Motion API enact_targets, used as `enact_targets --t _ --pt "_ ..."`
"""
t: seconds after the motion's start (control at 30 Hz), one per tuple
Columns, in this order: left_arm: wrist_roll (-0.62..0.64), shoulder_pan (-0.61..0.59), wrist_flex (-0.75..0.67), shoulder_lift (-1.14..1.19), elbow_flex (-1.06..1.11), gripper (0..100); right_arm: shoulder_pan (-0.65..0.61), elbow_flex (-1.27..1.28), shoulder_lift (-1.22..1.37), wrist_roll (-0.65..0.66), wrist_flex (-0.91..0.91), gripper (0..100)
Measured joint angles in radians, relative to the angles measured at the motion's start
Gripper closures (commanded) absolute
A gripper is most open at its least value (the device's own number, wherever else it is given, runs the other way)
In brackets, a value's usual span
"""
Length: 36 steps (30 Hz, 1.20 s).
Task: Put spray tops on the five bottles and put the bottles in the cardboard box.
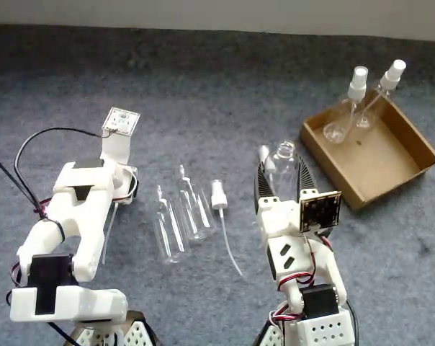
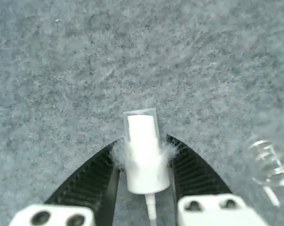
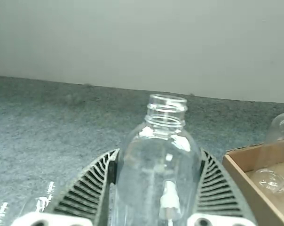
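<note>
My right gripper (image 1: 282,171) (image 3: 160,153) is shut on an upright clear bottle (image 1: 284,158) (image 3: 157,165) with an open neck, left of the cardboard box (image 1: 331,167) (image 3: 255,186). In the box stand two bottles (image 1: 345,114) (image 1: 377,97) with spray tops fitted. My left gripper (image 2: 143,141) is shut on a white spray top (image 2: 143,160), held low over the carpet at the left. Two capless bottles (image 1: 167,225) (image 1: 192,209) lie between the arms. A loose spray top (image 1: 219,196) with its long tube lies beside them. Another white top (image 1: 264,155) lies by the held bottle.
Grey carpet covers the whole work area, with open room behind the arms and in front of the box. A clear bottle neck (image 2: 269,165) lies close to my left gripper. A pale wall (image 3: 142,42) runs along the carpet's far edge.
</note>
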Motion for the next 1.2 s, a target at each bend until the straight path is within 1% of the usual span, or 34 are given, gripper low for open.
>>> enact_targets --t 0.1,0.17,0.27,0.6,0.67,0.83,0.9,1.07,1.2 --pt "-0.012 0.000 0.000 0.000 0.003 82 0.000 0.000 0.000 0.000 0.000 85.7" --pt "-0.049 -0.002 0.000 0.000 0.006 79 0.000 0.000 0.000 0.000 0.000 85.7" --pt "-0.080 -0.006 -0.002 -0.002 0.006 78 0.000 0.000 0.000 0.000 0.000 85.7" --pt "-0.087 -0.006 0.002 -0.002 -0.011 78 0.000 0.000 0.000 0.000 0.000 85.7" --pt "-0.087 -0.005 0.043 -0.002 -0.052 78 0.000 0.000 0.000 0.000 0.000 85.7" --pt "-0.087 -0.005 0.275 -0.002 -0.219 78 0.000 0.000 0.000 0.000 0.000 85.7" --pt "-0.087 -0.005 0.336 -0.002 -0.247 78 0.000 0.000 0.000 0.000 0.000 85.7" --pt "-0.087 -0.005 0.362 0.005 -0.250 78 0.000 0.000 0.000 0.000 0.000 85.7" --pt "-0.087 -0.005 0.367 0.117 -0.299 78 0.000 0.000 0.000 0.000 0.000 85.7"
